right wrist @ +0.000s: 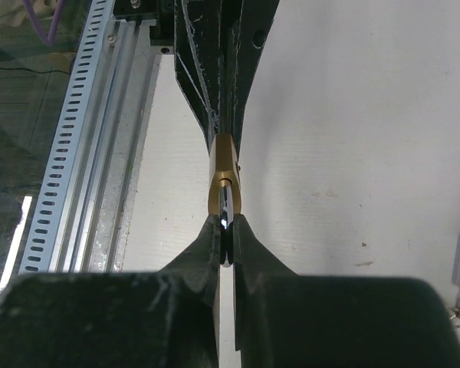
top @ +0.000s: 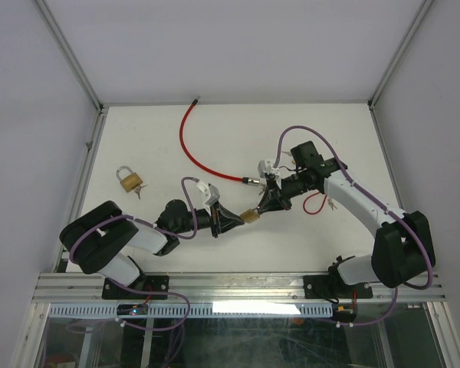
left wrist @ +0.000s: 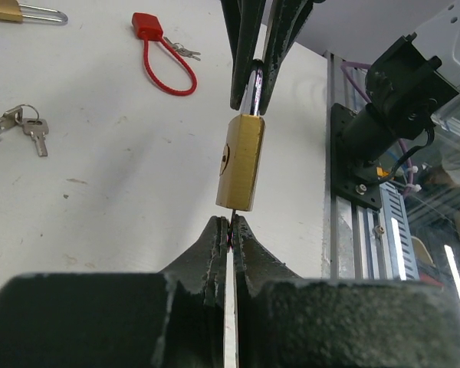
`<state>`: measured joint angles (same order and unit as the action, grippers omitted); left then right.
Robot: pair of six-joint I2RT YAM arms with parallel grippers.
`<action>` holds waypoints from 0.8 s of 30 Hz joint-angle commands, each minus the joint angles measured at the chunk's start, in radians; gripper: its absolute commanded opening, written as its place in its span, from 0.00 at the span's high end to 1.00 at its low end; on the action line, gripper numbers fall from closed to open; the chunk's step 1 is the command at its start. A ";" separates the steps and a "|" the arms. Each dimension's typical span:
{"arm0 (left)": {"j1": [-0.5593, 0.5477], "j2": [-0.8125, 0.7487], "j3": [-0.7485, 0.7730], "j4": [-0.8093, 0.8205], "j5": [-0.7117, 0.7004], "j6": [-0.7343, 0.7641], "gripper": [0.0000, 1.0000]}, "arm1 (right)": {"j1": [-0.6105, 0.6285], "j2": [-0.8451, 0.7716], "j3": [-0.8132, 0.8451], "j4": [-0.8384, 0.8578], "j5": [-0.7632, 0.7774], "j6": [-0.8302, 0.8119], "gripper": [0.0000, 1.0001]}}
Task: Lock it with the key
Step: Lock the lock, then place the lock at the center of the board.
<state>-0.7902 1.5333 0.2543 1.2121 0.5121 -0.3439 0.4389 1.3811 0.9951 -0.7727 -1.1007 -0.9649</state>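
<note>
A small brass padlock point(top: 250, 216) hangs in the air between my two grippers, above the table's front middle. My right gripper point(right wrist: 227, 230) is shut on its silver shackle point(right wrist: 226, 203), the brass body point(right wrist: 224, 170) pointing away from it. In the left wrist view the padlock point(left wrist: 241, 162) hangs from the right fingers point(left wrist: 245, 54). My left gripper point(left wrist: 231, 225) is shut on the key point(left wrist: 235, 214). Only a thin sliver of the key shows, running up into the underside of the padlock body. The left gripper point(top: 240, 220) faces the right gripper point(top: 261, 205) across the padlock.
A second brass padlock point(top: 127, 179) with keys point(top: 139, 191) lies at the left. A long red cable point(top: 190, 142) runs across the back. A small red cable lock point(left wrist: 155, 50) with keys point(left wrist: 185, 51) lies near the right arm. The aluminium rail point(top: 238, 285) borders the front.
</note>
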 commanded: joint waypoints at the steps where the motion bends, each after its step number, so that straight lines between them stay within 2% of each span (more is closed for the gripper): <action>1: 0.017 -0.038 0.001 -0.002 0.013 0.066 1.00 | -0.006 -0.026 0.066 0.004 -0.050 -0.003 1.00; 4: 0.031 -0.079 -0.003 -0.115 -0.021 0.113 1.00 | -0.021 -0.034 0.073 0.008 -0.047 0.008 1.00; 12: 0.061 -0.153 -0.029 -0.226 -0.081 0.170 1.00 | -0.072 -0.039 0.089 -0.006 -0.041 0.018 1.00; 18: 0.066 -0.177 -0.046 -0.206 -0.089 0.156 1.00 | -0.110 -0.037 0.087 0.027 -0.023 0.068 1.00; 24: 0.088 -0.143 -0.047 -0.088 -0.083 0.044 1.00 | -0.166 -0.057 0.034 0.224 0.025 0.258 1.00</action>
<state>-0.7238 1.3891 0.2024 1.0000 0.4370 -0.2276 0.3107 1.3808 1.0290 -0.7269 -1.0698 -0.8608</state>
